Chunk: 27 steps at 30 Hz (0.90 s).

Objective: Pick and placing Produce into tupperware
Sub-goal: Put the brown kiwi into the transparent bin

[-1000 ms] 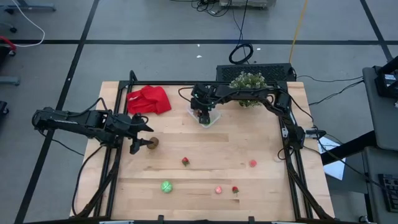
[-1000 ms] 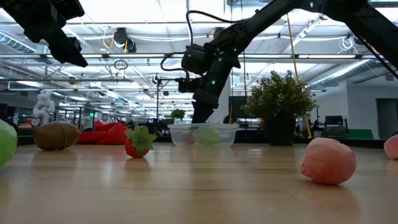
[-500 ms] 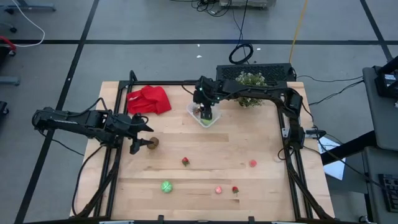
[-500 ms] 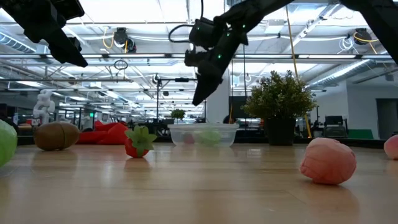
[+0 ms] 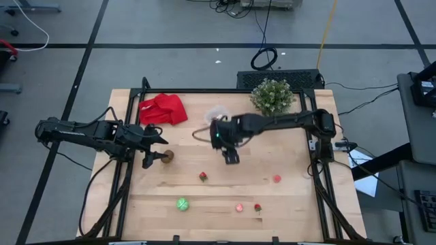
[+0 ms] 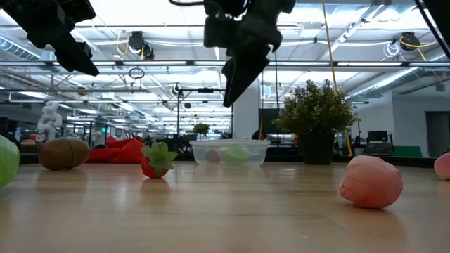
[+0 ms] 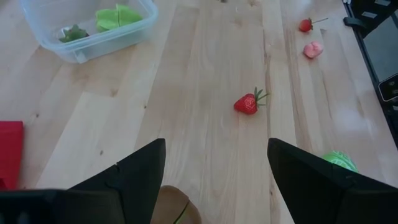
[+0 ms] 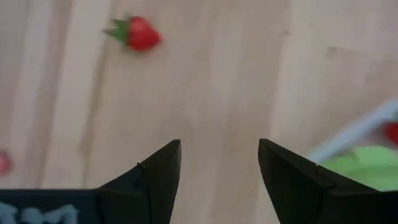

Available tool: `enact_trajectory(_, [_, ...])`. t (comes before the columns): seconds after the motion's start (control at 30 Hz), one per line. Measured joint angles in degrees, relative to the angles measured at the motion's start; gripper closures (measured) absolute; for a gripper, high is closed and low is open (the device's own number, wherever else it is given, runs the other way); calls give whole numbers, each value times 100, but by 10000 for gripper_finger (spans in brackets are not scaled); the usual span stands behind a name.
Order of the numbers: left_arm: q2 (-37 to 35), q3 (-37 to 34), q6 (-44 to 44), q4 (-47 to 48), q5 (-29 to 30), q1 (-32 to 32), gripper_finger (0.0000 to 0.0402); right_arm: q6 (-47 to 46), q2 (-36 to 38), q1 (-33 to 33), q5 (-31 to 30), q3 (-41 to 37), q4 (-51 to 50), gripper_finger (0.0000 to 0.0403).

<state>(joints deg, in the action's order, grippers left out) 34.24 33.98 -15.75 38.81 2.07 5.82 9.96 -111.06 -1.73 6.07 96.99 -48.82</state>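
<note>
Whereas a second ago our right gripper [image 5: 231,158] hung over the tupperware [image 7: 87,28], it has now swung out above bare table [image 5: 272,204], jaws open and empty, a strawberry [image 8: 137,33] lying ahead. The left wrist view shows green produce inside the tupperware. Our left gripper [image 5: 151,160] waits, jaws open over the brown fruit [image 5: 167,156].

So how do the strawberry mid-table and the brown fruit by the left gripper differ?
The strawberry is red with a green leafy top; the brown fruit is plain brown and rounded. The strawberry lies alone on open wood; the brown fruit sits right below the open left gripper. Both rest on the table, outside the tupperware.
</note>
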Motion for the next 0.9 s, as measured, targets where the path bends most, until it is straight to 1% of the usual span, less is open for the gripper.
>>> enact_trajectory(0.2, [-2, 2, -117, 0, 0, 0, 117, -528, -1, 516, 4, 0, -284, 197])
enact_trajectory(0.37, [-2, 1, -142, -2, 0, 0, 117, -1186, -1, 770, 1, 0, -794, 197])
enact_trajectory(0.57, [0, 0, -175, -9, 43, 0, 117, -1890, -1, 982, 14, 0, -1095, 197])
enact_trajectory(0.7, [0, 1, -592, -36, 142, 0, 117, -2048, -1, 1112, 13, 0, -1416, 197])
enact_trajectory(0.8, [86, 2, -597, -207, 81, 0, 117, -2212, -3, 1165, -2, 0, -1666, 197])
enact_trajectory(0.9, [329, 2, -603, -415, 1, 48, 117, -2300, -3, 1167, -8, 0, -1866, 197])
